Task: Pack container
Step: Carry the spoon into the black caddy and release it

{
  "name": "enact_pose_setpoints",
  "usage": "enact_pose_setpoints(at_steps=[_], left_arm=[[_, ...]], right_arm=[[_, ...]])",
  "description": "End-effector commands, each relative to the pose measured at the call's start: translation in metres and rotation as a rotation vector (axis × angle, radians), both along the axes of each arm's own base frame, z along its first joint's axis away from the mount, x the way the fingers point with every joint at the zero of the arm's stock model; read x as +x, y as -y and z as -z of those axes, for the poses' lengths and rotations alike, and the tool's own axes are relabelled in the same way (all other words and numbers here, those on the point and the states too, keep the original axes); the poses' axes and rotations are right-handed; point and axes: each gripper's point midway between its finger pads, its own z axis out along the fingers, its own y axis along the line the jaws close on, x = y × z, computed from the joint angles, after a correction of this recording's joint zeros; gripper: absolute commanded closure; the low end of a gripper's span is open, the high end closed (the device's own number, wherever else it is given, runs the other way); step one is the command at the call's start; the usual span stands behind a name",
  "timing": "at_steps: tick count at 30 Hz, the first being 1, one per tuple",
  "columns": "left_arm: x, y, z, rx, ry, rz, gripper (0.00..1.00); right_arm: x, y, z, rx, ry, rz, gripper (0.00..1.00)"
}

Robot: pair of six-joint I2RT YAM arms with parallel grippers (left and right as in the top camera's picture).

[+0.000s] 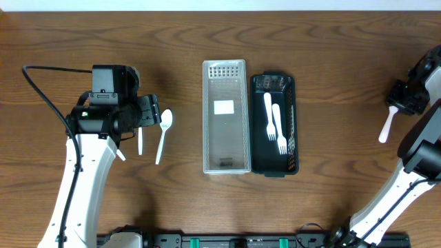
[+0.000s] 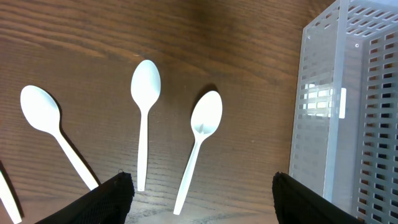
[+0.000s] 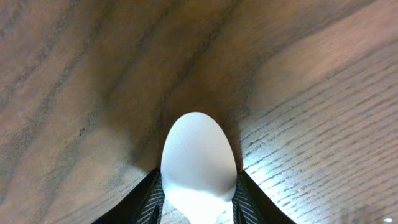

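Observation:
A clear perforated container (image 1: 224,117) stands mid-table, and its wall also shows in the left wrist view (image 2: 354,93). A black container (image 1: 292,124) beside it holds two white forks (image 1: 274,125). White spoons (image 1: 163,132) lie on the table to the left. In the left wrist view three of them show side by side, at left (image 2: 41,116), in the middle (image 2: 145,93) and at right (image 2: 205,121). My left gripper (image 1: 148,114) (image 2: 202,205) is open above their handles. My right gripper (image 1: 403,98) (image 3: 198,202) is at the far right, shut on a white spoon (image 3: 199,155) (image 1: 387,127).
The wood table (image 1: 331,48) runs to its far edge at the top. The left arm's black cable (image 1: 41,89) loops over the left side. The right arm's links (image 1: 420,148) stand along the right edge.

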Motion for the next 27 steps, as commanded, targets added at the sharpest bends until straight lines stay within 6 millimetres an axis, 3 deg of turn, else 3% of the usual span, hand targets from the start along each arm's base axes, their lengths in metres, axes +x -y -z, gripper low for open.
enact_pose_setpoints(at_steps=[1,4,8,11,14,19,21,24,27], left_arm=[[0.003,0.0,-0.006,0.01,0.014,0.004,0.26],[0.003,0.0,-0.006,0.01,0.014,0.004,0.26],[0.003,0.0,-0.006,0.01,0.014,0.004,0.26],[0.003,0.0,-0.006,0.01,0.014,0.004,0.26],[0.003,0.0,-0.006,0.01,0.014,0.004,0.26],[0.003,0.0,-0.006,0.01,0.014,0.004,0.26],[0.003,0.0,-0.006,0.011,0.014,0.004,0.26],[0.003,-0.001,-0.006,0.011,0.014,0.004,0.26],[0.003,-0.001,-0.006,0.011,0.014,0.004,0.26]], right_arm=[[-0.005,0.0,0.016,0.02,-0.027,0.005,0.74],[-0.004,-0.001,0.015,0.02,-0.026,0.001,0.83],[0.0,-0.007,0.002,0.012,-0.011,-0.013,0.84],[0.012,-0.015,-0.027,-0.019,0.044,-0.04,0.84],[0.026,-0.033,-0.069,-0.055,0.126,-0.087,0.84],[0.036,-0.105,-0.146,-0.042,0.249,-0.217,0.85],[0.035,-0.139,-0.168,-0.036,0.276,-0.263,0.84],[0.029,-0.193,-0.193,-0.016,0.308,-0.339,0.83],[0.024,-0.248,-0.203,0.02,0.321,-0.398,0.82]])
